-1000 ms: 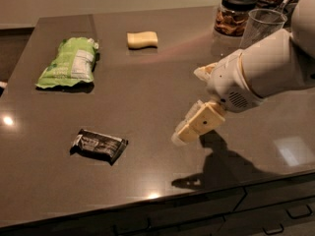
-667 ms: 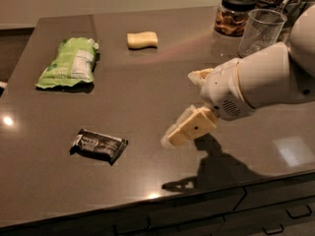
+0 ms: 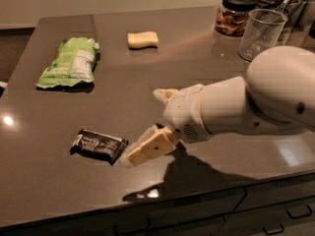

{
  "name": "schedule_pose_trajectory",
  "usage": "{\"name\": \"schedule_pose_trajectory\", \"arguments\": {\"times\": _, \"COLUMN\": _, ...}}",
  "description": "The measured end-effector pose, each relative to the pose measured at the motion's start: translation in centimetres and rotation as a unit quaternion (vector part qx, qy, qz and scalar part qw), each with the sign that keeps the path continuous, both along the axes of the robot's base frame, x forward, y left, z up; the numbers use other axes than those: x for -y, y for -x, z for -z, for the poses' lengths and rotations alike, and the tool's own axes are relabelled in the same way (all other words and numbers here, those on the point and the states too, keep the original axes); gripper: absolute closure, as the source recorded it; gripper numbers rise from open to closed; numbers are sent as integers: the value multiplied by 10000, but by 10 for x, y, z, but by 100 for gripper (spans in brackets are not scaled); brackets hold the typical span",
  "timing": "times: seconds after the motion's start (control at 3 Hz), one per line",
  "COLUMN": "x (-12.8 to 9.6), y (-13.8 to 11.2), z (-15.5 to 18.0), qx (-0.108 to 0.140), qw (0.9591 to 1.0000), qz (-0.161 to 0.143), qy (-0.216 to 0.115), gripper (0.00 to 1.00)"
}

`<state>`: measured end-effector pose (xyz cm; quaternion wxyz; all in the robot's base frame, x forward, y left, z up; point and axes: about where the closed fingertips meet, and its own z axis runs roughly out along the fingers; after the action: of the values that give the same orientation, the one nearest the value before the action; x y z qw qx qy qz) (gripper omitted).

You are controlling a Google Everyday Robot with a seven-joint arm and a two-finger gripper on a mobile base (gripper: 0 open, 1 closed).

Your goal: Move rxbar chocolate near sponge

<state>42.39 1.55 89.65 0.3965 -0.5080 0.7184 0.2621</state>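
Observation:
The rxbar chocolate [image 3: 98,145], a flat bar in a shiny black wrapper, lies on the dark countertop at the front left. The sponge [image 3: 142,39], a pale yellow block, lies far back near the middle, well apart from the bar. My gripper [image 3: 145,126] reaches in from the right on a white arm and sits just right of the bar. It is open and empty. Its lower finger [image 3: 150,148] comes close to the bar's right end; whether it touches the bar I cannot tell.
A green bag [image 3: 71,63] lies at the back left, left of the sponge. A dark-lidded jar [image 3: 235,13] and a clear cup [image 3: 261,33] stand at the back right. The counter's front edge [image 3: 147,210] runs just below the bar.
My arm has moved left and down toward the bar, bringing the open gripper from mid-counter to right beside it. The bar, sponge and bag have not moved.

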Motion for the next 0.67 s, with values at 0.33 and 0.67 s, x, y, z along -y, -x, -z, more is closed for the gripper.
{"name": "schedule_pose_trajectory", "arguments": {"times": 0.33, "x": -47, "y": 9, "z": 25, "qx": -86, "qw": 9995, "qz": -201, "qy": -239, "gripper": 0}}
{"name": "schedule_pose_trajectory", "arguments": {"times": 0.67, "x": -76, "y": 6, "z": 40, "qx": 29, "qw": 9993, "qz": -226, "qy": -312, "gripper": 0}}
